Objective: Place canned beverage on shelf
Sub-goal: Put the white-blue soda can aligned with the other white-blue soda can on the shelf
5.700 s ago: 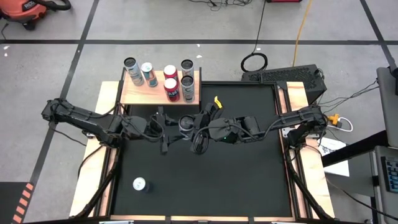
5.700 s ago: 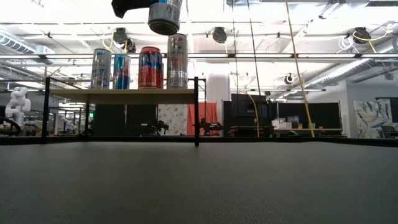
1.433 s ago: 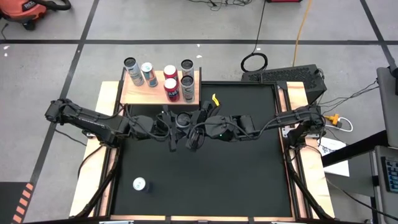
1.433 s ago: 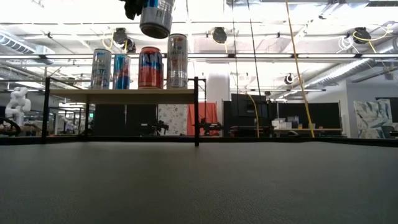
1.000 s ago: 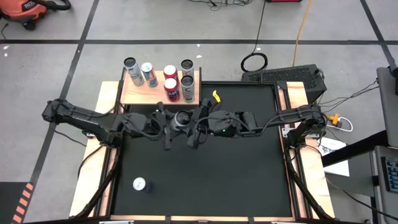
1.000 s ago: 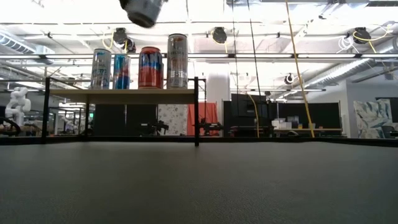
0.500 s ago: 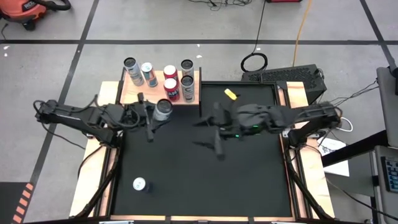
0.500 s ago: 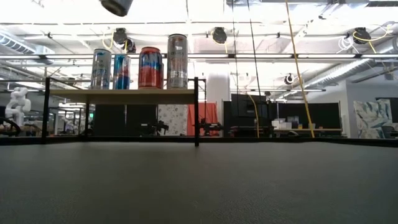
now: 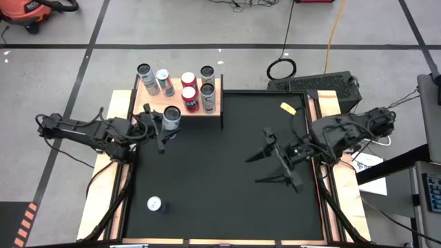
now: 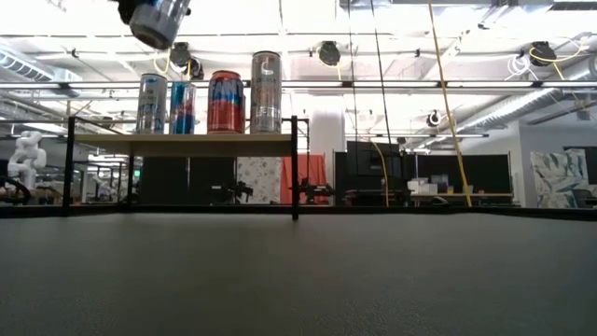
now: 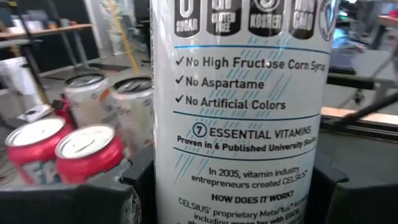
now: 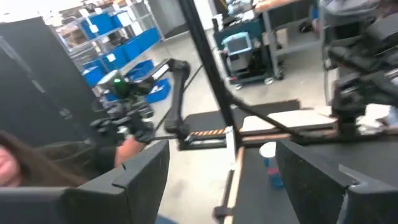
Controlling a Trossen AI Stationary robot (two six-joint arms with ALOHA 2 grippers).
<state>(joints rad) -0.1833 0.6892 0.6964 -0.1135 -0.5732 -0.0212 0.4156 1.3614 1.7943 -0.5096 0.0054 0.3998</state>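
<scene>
The shelf (image 9: 148, 103), a pale wood board on a black frame (image 10: 187, 142), stands at the table's far left with several cans (image 9: 187, 89) upright on it. My left gripper (image 9: 164, 125) is shut on a white canned beverage (image 9: 171, 118) just by the shelf's near edge. In the low view that can (image 10: 154, 21) hangs high, with its bottom showing. In the left wrist view it (image 11: 242, 112) fills the middle, with the shelf's cans (image 11: 87, 146) behind it. My right gripper (image 9: 275, 164) stands open and empty over the mat's right side. My left gripper pinches the can's side wall (image 11: 168, 180) between its two fingers (image 11: 127, 190), one on each side. The fingers lie level and come from the table's left. The can is lifted clear of mat and shelf and stands close to upright.
Another can (image 9: 154, 204) stands on the black mat near the front left. The shelf's black corner post (image 10: 294, 168) rises at its right end. The middle of the mat (image 9: 227, 179) is bare. A person (image 12: 25, 165) shows beyond the table in the right wrist view.
My left gripper has carried the can from the middle of the mat toward the table's left and far edges, up to the shelf's near edge. My right gripper has drawn away from the can toward the table's right edge, has risen and has turned.
</scene>
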